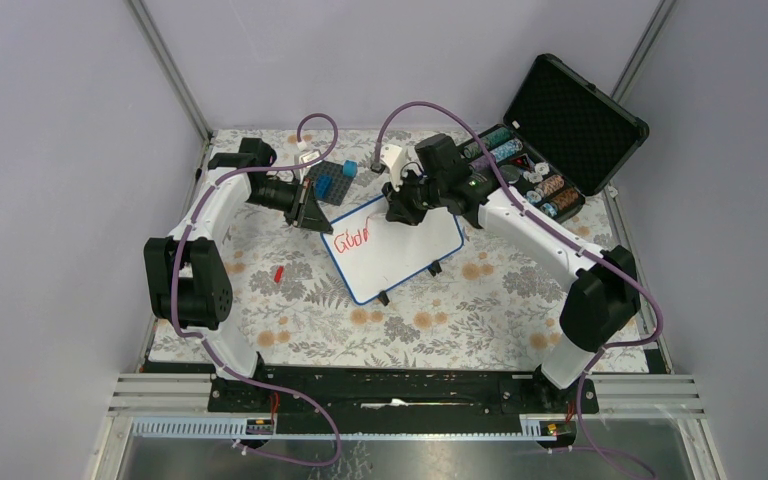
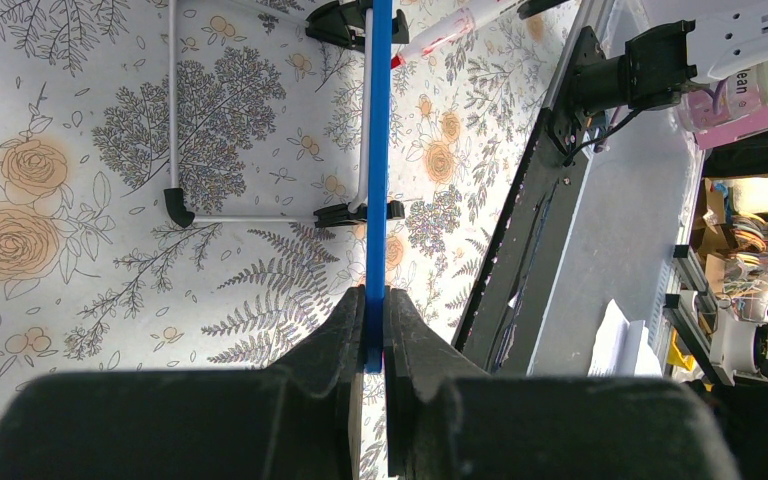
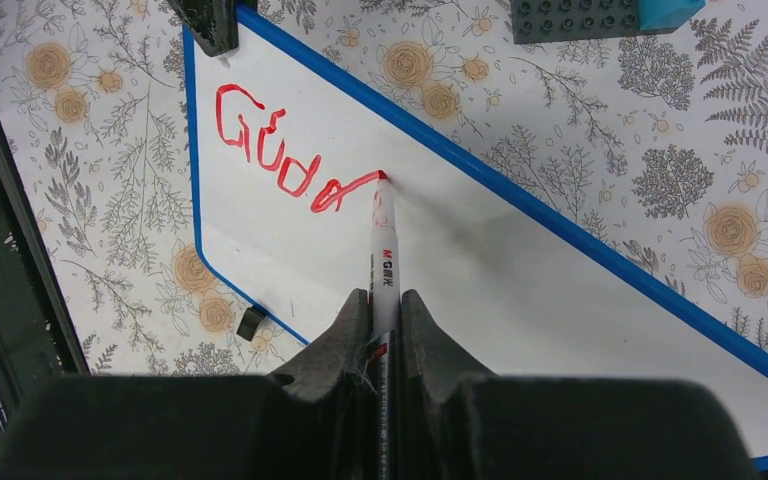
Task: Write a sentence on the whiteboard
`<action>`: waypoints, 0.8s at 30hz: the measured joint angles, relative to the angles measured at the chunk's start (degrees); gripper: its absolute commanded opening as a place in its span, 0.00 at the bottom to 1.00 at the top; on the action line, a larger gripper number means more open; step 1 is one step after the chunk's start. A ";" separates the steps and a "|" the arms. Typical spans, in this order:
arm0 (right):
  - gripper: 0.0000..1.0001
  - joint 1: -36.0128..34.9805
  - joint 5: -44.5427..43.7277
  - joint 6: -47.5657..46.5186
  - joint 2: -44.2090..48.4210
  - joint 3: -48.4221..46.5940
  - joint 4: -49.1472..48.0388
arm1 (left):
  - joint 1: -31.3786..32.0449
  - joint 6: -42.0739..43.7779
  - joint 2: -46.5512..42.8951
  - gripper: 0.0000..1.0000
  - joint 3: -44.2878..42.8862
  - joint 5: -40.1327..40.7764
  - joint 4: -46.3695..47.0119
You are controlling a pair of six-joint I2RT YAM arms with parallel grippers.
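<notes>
**Two arms at the whiteboard, one red word written**

Toward the left edge of the table (image 1: pixel 460 310) a small red piece (image 1: pixel 278 272) lies alone. The left end effector (image 2: pixel 374 305) is clenched on the blue rim of the whiteboard (image 1: pixel 405 260), at its left corner, with the thin edge between the fingers. The whiteboard stands about the middle of the table, a little nearer the far edge and turned at an angle. The sentence (image 3: pixel 290 165) is only the red word "Good", in the left part of the whiteboard. The right end effector (image 3: pixel 383 300) grasps a marker (image 3: pixel 384 250); its red tip touches the whiteboard at the end of the last letter. A black case (image 1: pixel 575 120) lies open in the far right corner.
</notes>
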State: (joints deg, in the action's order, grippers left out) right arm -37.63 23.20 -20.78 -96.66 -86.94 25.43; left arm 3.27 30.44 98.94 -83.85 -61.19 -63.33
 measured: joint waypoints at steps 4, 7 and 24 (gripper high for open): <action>0.00 -0.02 0.28 0.00 0.00 0.20 -0.04 | 0.00 0.00 0.00 0.00 0.00 0.02 -0.02; 0.00 -0.20 0.50 -0.02 0.00 1.05 -0.26 | 0.00 0.00 0.00 0.00 0.00 0.11 0.04; 0.00 -0.61 2.40 -0.81 0.07 4.76 0.24 | 0.02 0.00 0.02 0.00 0.00 0.61 0.13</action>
State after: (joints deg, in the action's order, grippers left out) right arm -38.24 25.61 -21.58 -96.60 -82.17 25.67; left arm 3.29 30.44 98.96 -83.85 -60.58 -63.20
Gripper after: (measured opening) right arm 0.155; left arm 0.087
